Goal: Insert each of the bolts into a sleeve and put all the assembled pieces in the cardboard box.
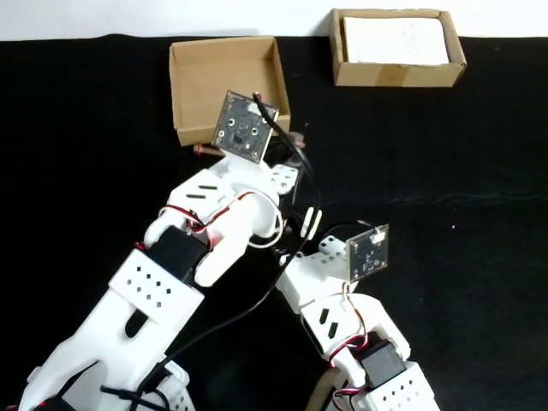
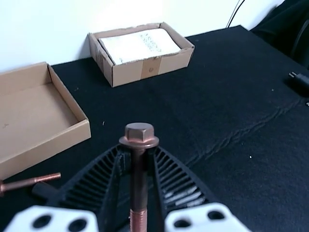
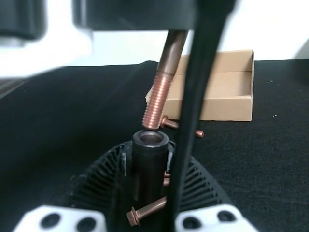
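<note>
From the high view, the left arm [image 1: 171, 265] stretches across the black worktop [image 1: 462, 257] toward the open cardboard box [image 1: 201, 90], and the right arm [image 1: 342, 317] sits lower, near the front edge. Each one carries a camera board at its wrist, and the board covers what is under it. A second box [image 1: 398, 75] with white content stands farther back, apart from the first. One small copper piece lies just beside the cardboard box's near wall — partly hidden by the left arm and too small to name surely. In the left wrist view, the left pincer [image 2: 137, 151] is closed tightly on a bolt [image 2: 139, 135]. The bolt stands upright between the ribbed fingers with its hexagonal head above the tips, and its threaded end is cut off by the picture's edge. A loose bolt [image 2: 30, 181] lies flat on the worktop near the cardboard box's corner, its head end cut off too. In the right wrist view, the right pincer [image 3: 150, 155] grips a black sleeve [image 3: 150, 169] upright, with the open mouth up. The bolt's thread comes down tilted from above, with its tip at the sleeve's rim — whether it has entered, I cannot tell. The left pincer above is a dark blur, and a black cable [image 3: 193, 96] crosses in front of the sleeve. Other bolts [image 3: 147, 212] lie on the worktop below and behind the sleeve, partly hidden, and the cardboard box stands beyond them.
</note>
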`<state>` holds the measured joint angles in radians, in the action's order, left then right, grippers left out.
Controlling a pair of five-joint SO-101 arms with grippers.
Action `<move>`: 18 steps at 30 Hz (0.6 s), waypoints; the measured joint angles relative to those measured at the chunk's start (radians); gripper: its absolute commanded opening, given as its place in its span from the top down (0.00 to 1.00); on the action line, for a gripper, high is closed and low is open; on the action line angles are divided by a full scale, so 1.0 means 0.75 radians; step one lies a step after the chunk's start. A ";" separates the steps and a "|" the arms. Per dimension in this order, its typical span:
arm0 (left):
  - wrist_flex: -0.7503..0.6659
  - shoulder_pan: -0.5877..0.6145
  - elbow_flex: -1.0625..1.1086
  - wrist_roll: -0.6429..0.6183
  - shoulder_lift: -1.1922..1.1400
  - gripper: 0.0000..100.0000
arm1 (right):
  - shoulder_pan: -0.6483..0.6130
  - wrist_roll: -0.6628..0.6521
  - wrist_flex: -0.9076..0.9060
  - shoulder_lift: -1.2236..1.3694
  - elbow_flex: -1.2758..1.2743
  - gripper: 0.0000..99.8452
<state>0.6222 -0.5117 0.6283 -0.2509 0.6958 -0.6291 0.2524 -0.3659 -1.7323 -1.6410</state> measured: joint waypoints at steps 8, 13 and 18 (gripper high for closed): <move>0.000 -0.061 0.000 0.000 0.000 0.99 | 0.000 0.000 0.000 0.000 0.000 0.99; 0.061 -0.080 -0.027 0.000 0.000 0.99 | 0.000 0.000 0.000 0.000 0.000 0.99; 0.072 -0.082 -0.029 0.000 0.000 0.99 | 0.000 0.000 0.000 0.000 0.000 0.99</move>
<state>0.6759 -0.5731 0.6068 -0.2509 0.6958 -0.6291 0.2524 -0.3659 -1.7323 -1.6410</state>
